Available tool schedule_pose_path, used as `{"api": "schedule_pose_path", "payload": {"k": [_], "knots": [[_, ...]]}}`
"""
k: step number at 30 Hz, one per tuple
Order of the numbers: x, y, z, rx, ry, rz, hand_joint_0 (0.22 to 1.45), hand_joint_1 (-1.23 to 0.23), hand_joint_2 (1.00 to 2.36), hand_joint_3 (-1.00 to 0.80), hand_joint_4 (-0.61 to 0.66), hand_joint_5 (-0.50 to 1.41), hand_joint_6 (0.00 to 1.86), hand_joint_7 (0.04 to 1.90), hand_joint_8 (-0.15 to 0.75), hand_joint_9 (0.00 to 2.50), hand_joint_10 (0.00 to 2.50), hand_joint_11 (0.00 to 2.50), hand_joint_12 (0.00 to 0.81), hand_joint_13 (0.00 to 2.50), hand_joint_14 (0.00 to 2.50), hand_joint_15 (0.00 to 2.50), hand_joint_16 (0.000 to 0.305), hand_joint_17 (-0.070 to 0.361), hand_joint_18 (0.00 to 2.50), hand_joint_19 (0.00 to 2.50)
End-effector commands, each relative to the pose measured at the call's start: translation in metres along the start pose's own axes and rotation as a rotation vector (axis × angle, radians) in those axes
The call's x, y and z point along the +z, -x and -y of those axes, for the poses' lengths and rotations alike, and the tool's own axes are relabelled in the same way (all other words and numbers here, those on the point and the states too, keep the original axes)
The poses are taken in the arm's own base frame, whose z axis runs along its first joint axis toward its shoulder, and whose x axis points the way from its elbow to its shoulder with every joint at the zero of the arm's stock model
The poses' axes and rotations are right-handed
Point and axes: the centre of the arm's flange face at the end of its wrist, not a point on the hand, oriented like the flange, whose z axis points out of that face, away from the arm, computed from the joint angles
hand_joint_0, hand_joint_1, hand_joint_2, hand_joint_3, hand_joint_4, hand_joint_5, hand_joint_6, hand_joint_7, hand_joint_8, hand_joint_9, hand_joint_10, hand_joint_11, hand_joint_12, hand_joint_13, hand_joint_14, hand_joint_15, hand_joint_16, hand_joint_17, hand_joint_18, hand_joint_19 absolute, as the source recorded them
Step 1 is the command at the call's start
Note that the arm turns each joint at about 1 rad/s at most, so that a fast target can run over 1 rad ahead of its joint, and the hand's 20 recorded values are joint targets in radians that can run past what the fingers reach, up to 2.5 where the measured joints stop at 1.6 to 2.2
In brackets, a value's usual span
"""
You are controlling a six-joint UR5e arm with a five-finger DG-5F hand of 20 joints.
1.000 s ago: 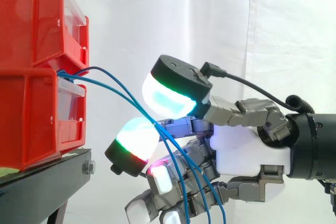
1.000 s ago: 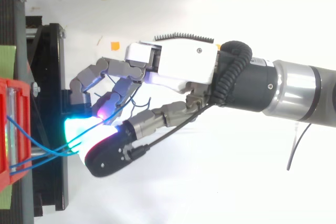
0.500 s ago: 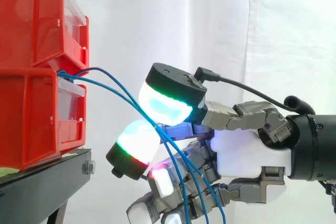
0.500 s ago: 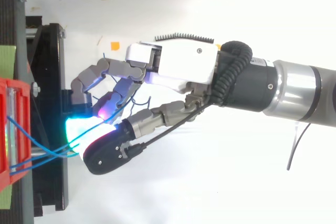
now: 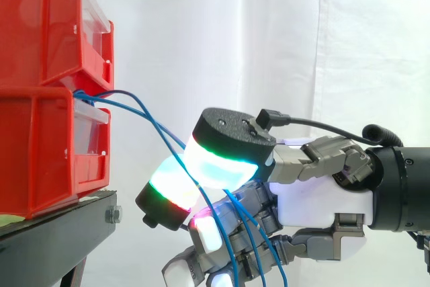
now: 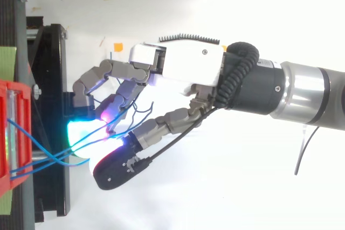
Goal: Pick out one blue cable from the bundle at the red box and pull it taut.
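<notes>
thumb lowered, the hand [image 5: 316, 196] now pinches several slack blue cables [image 5: 153, 124] against a fingertip; singling one out and pulling it taut from the red box [image 5: 40, 139] remain.

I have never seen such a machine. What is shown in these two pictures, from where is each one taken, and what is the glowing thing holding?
This is a robot arm that ends in a mechanical hand. The glowing pads are its own fingertips. The side view looks level across the work, with the arm entering from the right. The top view looks down on the same scene. On a black stand, before a white curtain, stand red bins. Thin blue cables come out of the bins and run, slack, into the curled fingers, which close on them. I cannot tell whether only one is gripped.
</notes>
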Motion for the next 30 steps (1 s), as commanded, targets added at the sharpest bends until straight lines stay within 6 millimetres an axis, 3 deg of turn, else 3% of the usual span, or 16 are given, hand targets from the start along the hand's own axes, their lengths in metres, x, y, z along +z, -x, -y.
{"api": "schedule_pose_path", "payload": {"k": [1,7,16,22,30], "knots": [[0.0,0.0,0.0,0.0,0.001,-0.001,0.72,-0.89,1.01,-0.42,-0.01,-0.11,0.89,1.07,0.307,1.07,0.02,0.64,0.415,0.82,0.02,0.44,0.056,0.127,0.79,0.69],[0.0,0.0,-0.003,0.002,0.003,0.001,0.74,-0.99,1.0,-0.5,-0.1,-0.1,0.92,1.08,0.293,1.13,0.02,0.7,0.403,0.85,0.02,0.46,0.055,0.123,0.82,0.69],[-0.005,0.001,-0.01,-0.004,-0.025,-0.012,0.67,-1.01,1.0,-0.5,-0.02,-0.09,0.92,1.1,0.29,1.29,0.03,0.84,0.401,0.93,0.02,0.52,0.054,0.123,0.89,0.73],[-0.01,0.002,-0.02,-0.013,-0.047,-0.033,0.53,-0.98,1.0,-0.5,0.04,-0.07,0.9,1.11,0.311,1.37,0.03,0.82,0.422,0.99,0.02,0.53,0.059,0.133,0.96,0.75],[-0.012,0.004,-0.025,-0.014,-0.056,-0.033,0.5,-0.89,1.0,-0.5,0.03,-0.07,0.89,1.12,0.317,1.34,0.03,0.77,0.439,1.0,0.02,0.52,0.062,0.139,0.99,0.74]]}}
